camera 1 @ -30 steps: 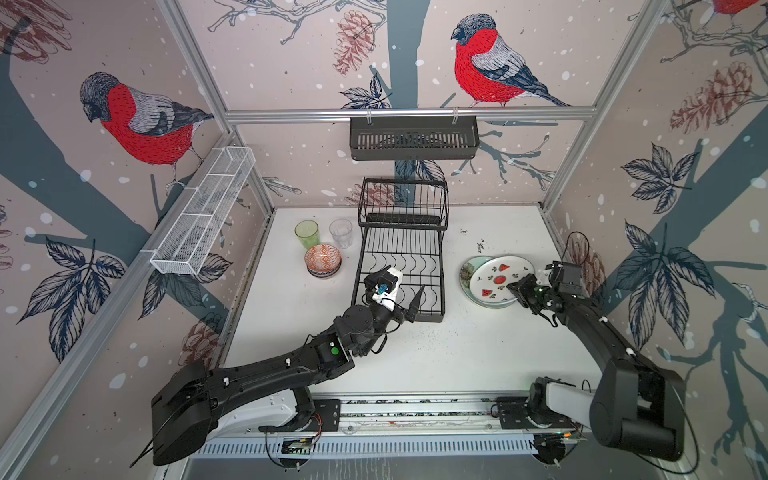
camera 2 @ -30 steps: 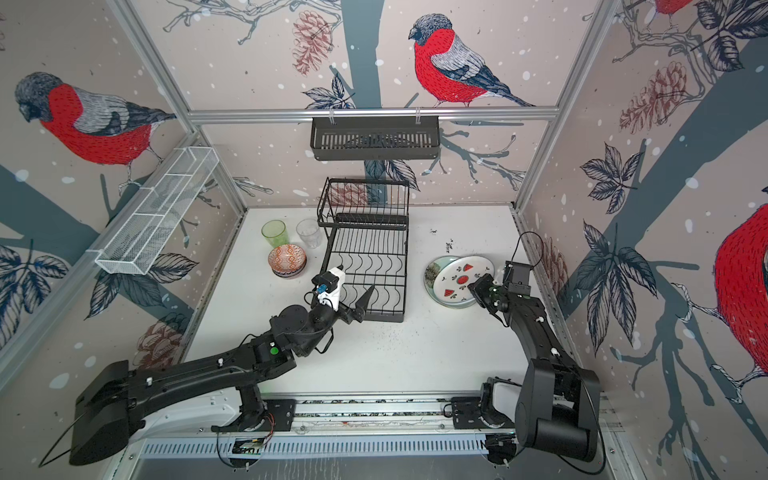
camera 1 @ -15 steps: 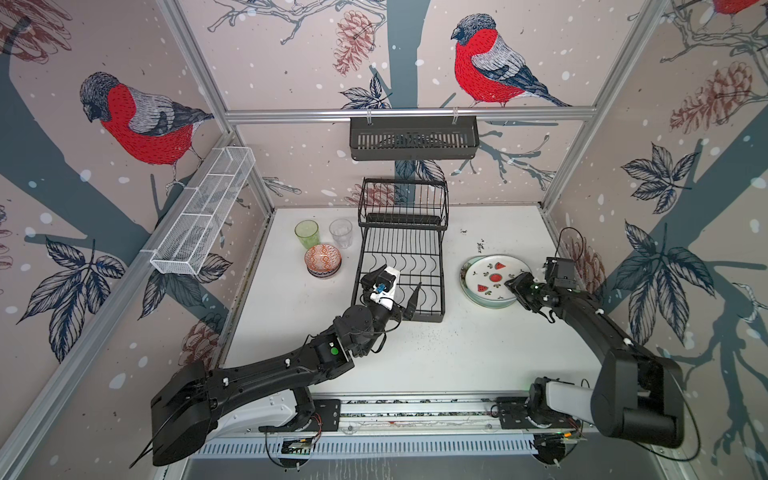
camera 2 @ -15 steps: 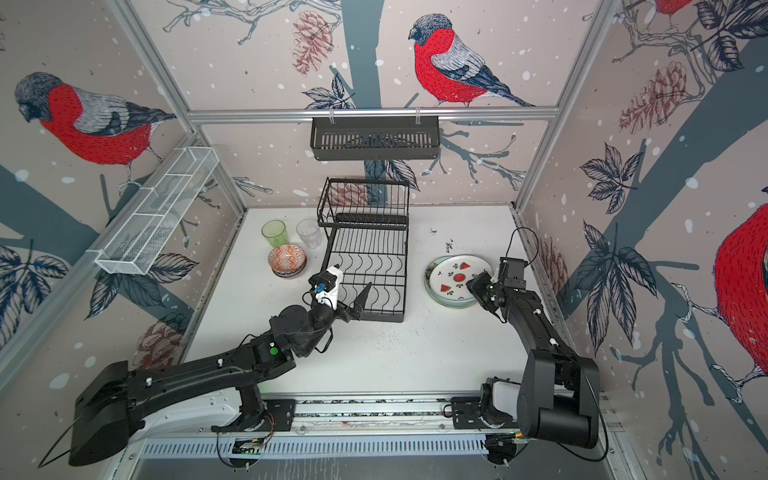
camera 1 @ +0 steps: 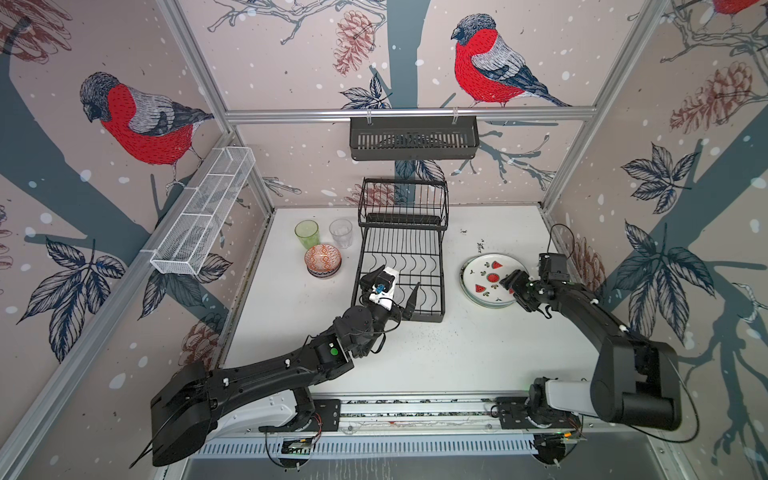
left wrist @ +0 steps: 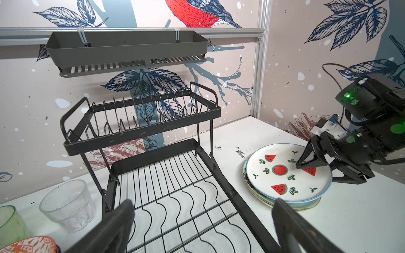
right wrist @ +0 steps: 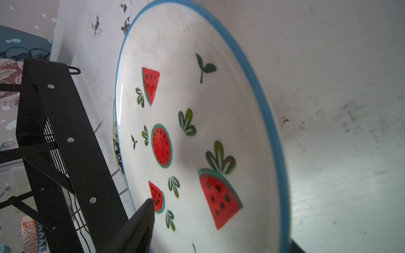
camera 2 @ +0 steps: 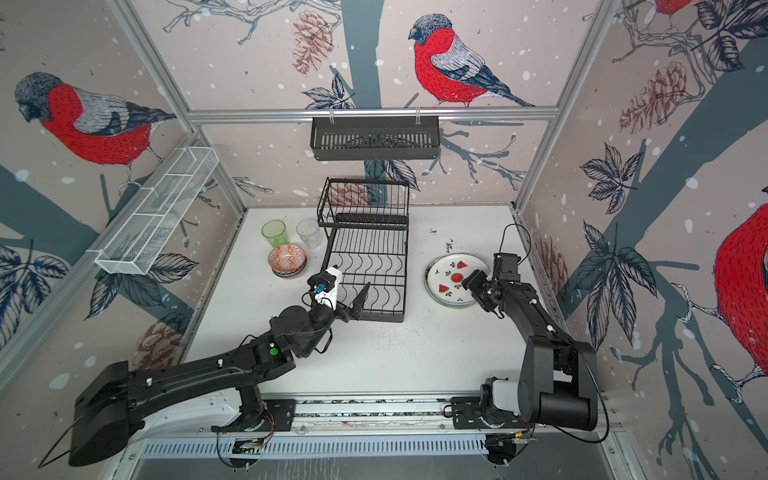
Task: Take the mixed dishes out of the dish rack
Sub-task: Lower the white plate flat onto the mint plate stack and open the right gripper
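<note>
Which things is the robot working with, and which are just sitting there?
For the job: dish rack, watermelon plate, plates beneath it, patterned bowls, green tumbler, clear tumbler.
Just there: black hanging basket, white mesh basket.

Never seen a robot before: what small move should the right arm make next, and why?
Probably draw the right end effector back from the watermelon plate: its jaws stand apart around the rim, the plate lies flat, and the dish rack looks empty.
</note>
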Robot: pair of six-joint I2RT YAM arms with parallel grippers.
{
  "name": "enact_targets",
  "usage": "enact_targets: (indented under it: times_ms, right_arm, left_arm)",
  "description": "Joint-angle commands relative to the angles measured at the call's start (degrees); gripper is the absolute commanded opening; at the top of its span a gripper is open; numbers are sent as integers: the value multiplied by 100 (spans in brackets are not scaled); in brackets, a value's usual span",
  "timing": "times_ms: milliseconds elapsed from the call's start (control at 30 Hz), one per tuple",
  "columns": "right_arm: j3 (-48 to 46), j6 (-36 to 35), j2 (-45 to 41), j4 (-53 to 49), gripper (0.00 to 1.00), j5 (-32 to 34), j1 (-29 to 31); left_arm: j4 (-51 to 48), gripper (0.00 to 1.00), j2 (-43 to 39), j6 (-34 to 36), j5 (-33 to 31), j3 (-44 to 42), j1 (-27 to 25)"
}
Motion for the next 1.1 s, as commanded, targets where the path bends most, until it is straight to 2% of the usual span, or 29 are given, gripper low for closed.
enact_targets:
  times_ms: [0, 533, 1067]
  right_arm:
    - [143, -22, 135, 40, 70, 128, 99]
    - [757, -194, 648, -533, 75, 868, 572]
    - [1028, -365, 871, -920, 78, 1971, 993]
  left_arm:
    - [170, 98, 2, 40, -80, -7, 0]
    - [161, 98, 74, 36, -113, -4, 0]
    - [145, 97, 160, -12, -90, -10, 0]
